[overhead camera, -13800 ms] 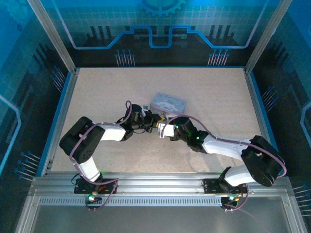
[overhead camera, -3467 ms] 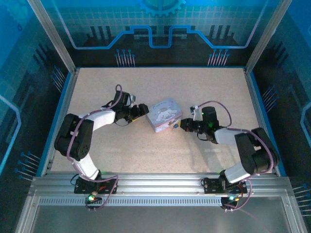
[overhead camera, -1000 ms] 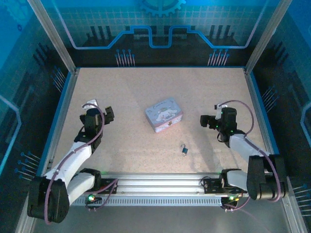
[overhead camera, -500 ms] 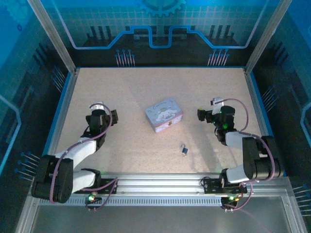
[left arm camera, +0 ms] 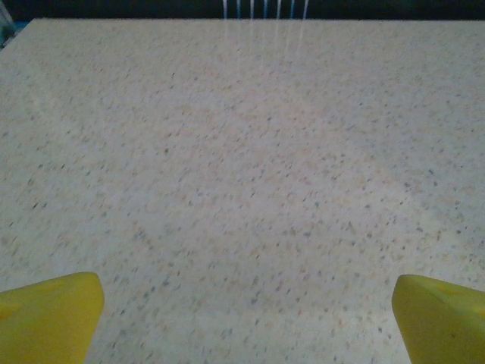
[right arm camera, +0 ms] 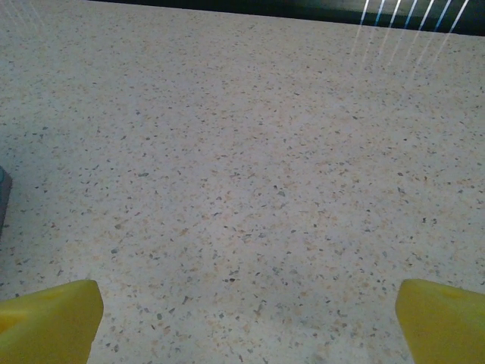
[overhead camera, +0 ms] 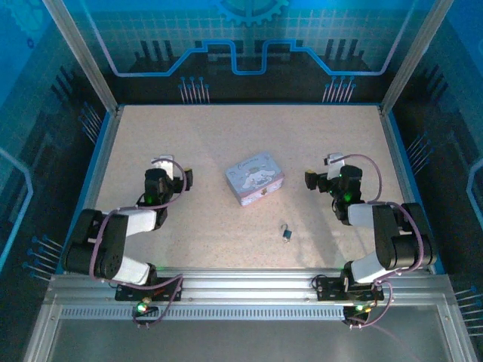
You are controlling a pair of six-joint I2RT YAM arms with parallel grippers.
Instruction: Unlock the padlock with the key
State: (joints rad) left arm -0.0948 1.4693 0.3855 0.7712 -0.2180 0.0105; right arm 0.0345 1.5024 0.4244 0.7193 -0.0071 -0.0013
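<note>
Although the top view takes in the whole speckled table [overhead camera: 226,136], the padlock [overhead camera: 287,233] is only a small dark speck on it. It lies at lower centre of the frame, below and right of the tin box [overhead camera: 254,178] and well apart from it. Whether the key sits in the lock or beside it cannot be made out at that size.

Bare tabletop lies all round the padlock, and open strips run between the box and each gripper. A blue border [overhead camera: 98,173] and upright panels close the left, right and far edges. An aluminium rail [overhead camera: 241,283] runs along the bottom.

The left gripper [overhead camera: 167,177] sits left of the box and the right gripper [overhead camera: 330,177] right of it, neither touching it. In each wrist view the yellow fingertips [left arm camera: 45,318] enter at the two bottom corners, spread wide, with only speckled surface between them.

The box lid carries a pale cartoon print, with no lettering that can be read. A grey sliver [right arm camera: 2,193], cut off by the left edge of the right wrist view, shows too little to name.
</note>
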